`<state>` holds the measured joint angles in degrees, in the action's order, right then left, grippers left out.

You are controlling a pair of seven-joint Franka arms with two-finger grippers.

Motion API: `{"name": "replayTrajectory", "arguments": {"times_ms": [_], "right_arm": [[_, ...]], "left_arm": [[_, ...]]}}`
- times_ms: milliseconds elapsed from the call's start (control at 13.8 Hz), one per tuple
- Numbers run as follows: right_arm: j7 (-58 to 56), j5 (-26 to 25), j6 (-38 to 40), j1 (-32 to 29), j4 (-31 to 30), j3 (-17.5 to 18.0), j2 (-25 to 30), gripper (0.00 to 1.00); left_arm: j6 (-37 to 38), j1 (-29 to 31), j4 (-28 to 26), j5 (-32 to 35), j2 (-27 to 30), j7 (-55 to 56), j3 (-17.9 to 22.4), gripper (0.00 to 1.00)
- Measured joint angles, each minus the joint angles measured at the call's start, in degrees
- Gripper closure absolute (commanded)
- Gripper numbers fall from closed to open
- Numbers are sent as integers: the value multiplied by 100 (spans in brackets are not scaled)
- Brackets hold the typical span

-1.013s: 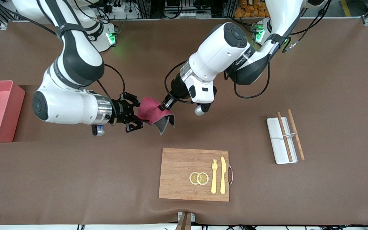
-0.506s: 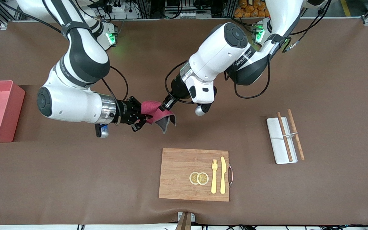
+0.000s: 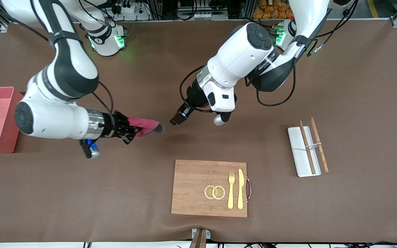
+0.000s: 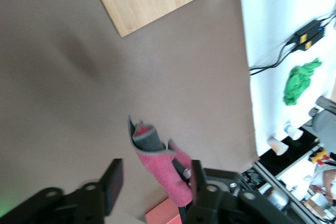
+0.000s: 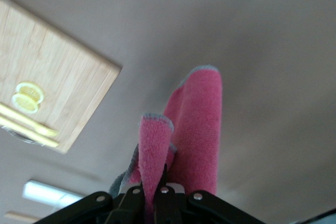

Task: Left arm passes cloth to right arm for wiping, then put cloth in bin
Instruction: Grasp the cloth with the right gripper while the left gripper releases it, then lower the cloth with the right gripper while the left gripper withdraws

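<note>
The crimson cloth (image 3: 144,124) hangs folded from my right gripper (image 3: 132,130), which is shut on it above the brown table, between the pink bin (image 3: 16,120) and my left gripper. In the right wrist view the cloth (image 5: 202,124) is pinched between the closed fingers of the right gripper (image 5: 157,188), its grey edge showing. My left gripper (image 3: 177,119) is open and empty, a short way from the cloth's free end. The left wrist view shows the cloth (image 4: 160,169) apart from the left gripper's (image 4: 155,183) spread fingers (image 4: 113,183).
A wooden cutting board (image 3: 191,186) with two lemon slices (image 3: 214,192), a fork (image 3: 231,189) and a knife (image 3: 240,188) lies nearer the front camera. A white tray (image 3: 299,162) with chopsticks (image 3: 319,144) sits toward the left arm's end.
The right gripper shut on the cloth and drew it toward the bin's end. The left gripper opened and let the cloth go, staying roughly in place.
</note>
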<state>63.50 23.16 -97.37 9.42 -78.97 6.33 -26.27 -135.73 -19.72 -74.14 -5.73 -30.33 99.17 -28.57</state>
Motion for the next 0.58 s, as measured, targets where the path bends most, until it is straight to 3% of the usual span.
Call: {"name": "replayTrajectory", "arguments": {"times_ms": [145, 362, 579], "right_arm": [[-665, -394, 273, -281, 0, -13, 54, 100], [-1142, -544, 294, -540, -215, -23, 48, 100], [-1224, -549, -585, -496, -955, 25, 27, 100]], "left_arm": [[403, 245, 8, 54, 226, -107, 20, 0], [1803, 731, 7, 544, 585, -999, 30, 0], [3030, 1270, -1, 666, 791, -2495, 49, 0]]}}
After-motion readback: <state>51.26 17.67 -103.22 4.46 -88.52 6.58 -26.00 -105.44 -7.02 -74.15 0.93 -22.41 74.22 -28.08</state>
